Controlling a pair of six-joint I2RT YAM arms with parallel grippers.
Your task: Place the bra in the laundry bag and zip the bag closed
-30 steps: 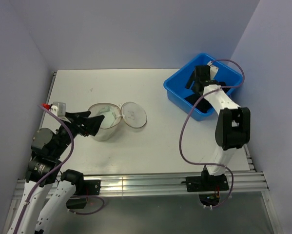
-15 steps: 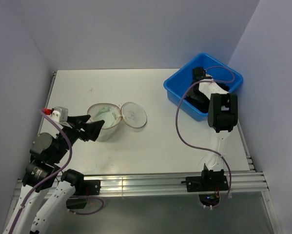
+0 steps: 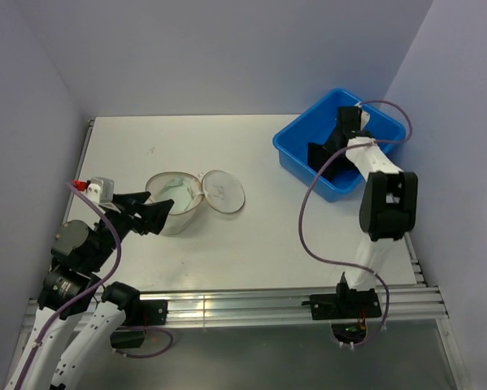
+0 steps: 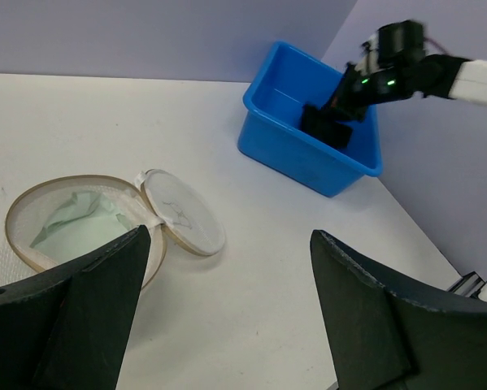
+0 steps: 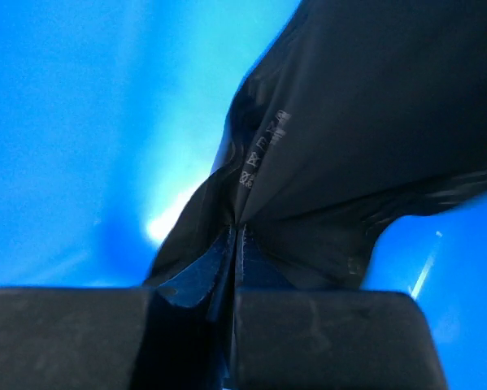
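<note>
The laundry bag (image 3: pixel 176 200) (image 4: pixel 71 224) stands open on the table with its round lid (image 4: pixel 183 213) folded out to the right, pale green lining showing inside. My left gripper (image 3: pixel 150 214) (image 4: pixel 227 237) is open just near-left of the bag, one finger over its rim, holding nothing. The black bra (image 5: pixel 373 114) (image 4: pixel 328 125) lies in the blue bin (image 3: pixel 296 142) at the back right. My right gripper (image 3: pixel 324 153) (image 5: pixel 236 234) is down in that bin, shut on a fold of the bra's fabric.
The blue bin (image 4: pixel 285 151) sits at the table's back right corner, close to the right wall. Lilac walls close in the left, back and right sides. A purple cable loops from the right arm (image 3: pixel 383 203) over the table.
The right gripper has gone from open to shut on the bra inside the bin, and the arm has shifted there. The left arm drew back slightly early on, then held.
</note>
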